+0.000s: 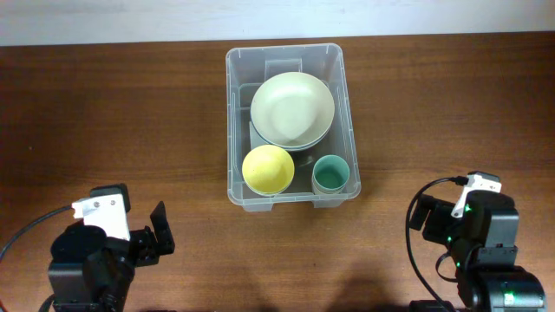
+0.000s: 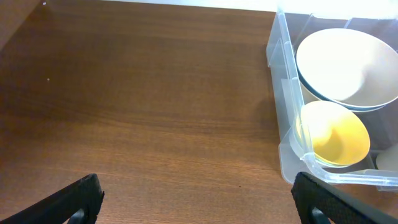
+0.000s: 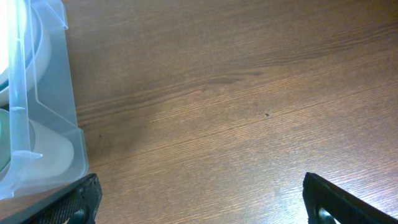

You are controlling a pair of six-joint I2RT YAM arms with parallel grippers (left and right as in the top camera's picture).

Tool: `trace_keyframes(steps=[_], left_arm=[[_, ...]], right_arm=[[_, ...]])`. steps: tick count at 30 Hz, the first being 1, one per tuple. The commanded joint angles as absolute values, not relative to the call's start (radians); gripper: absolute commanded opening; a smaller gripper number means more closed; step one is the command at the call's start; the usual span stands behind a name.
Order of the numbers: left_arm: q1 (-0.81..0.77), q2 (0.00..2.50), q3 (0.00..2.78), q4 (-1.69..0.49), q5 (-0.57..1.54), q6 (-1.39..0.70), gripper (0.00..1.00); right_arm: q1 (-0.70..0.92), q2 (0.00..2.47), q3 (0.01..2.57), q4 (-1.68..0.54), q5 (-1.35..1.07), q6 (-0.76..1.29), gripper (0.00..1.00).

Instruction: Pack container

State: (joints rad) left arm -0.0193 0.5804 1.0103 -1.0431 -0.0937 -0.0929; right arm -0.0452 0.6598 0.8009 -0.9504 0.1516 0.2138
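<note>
The clear plastic container [image 1: 236, 121] stands at the middle back of the table. Inside it lie a large pale green bowl [image 1: 291, 107] stacked in another bowl, a yellow bowl [image 1: 267, 168] and a teal cup [image 1: 329, 174]. The left wrist view shows the container's wall [image 2: 285, 99] with the pale bowl [image 2: 345, 65] and yellow bowl [image 2: 336, 134]. The right wrist view shows its corner [image 3: 53, 99]. My left gripper [image 2: 199, 208] is open and empty over bare table at the front left. My right gripper [image 3: 202, 208] is open and empty at the front right.
The brown wooden table [image 1: 104, 113] spreads to both sides of the container. The arm bases sit at the front left [image 1: 91, 260] and front right [image 1: 486, 251], with black cables trailing off.
</note>
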Motion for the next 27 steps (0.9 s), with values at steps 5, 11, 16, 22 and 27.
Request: trace_keyframes(steps=[5,11,16,22,27], left_arm=[[-0.015,0.577,1.005,-1.042,-0.098,-0.073,1.0],[-0.015,0.577,1.005,-1.042,-0.098,-0.073,1.0],[-0.015,0.577,1.005,-1.042,-0.098,-0.073,0.99],[-0.015,0.577,1.005,-1.042,-0.098,-0.073,0.99],[-0.015,0.577,1.005,-1.042,-0.098,-0.073,1.0]], right_arm=[[-0.031,0.653,0.77,-0.859,0.156,0.196,0.99],[-0.019,0.514,0.567,-0.532,0.039,0.053,0.99],[-0.011,0.325,0.356,-0.3,0.007,0.03,0.99],[-0.006,0.125,0.202,-0.158,0.008,-0.015,0.99],[0.001,0.041,0.13,-0.076,0.016,-0.053,0.99]])
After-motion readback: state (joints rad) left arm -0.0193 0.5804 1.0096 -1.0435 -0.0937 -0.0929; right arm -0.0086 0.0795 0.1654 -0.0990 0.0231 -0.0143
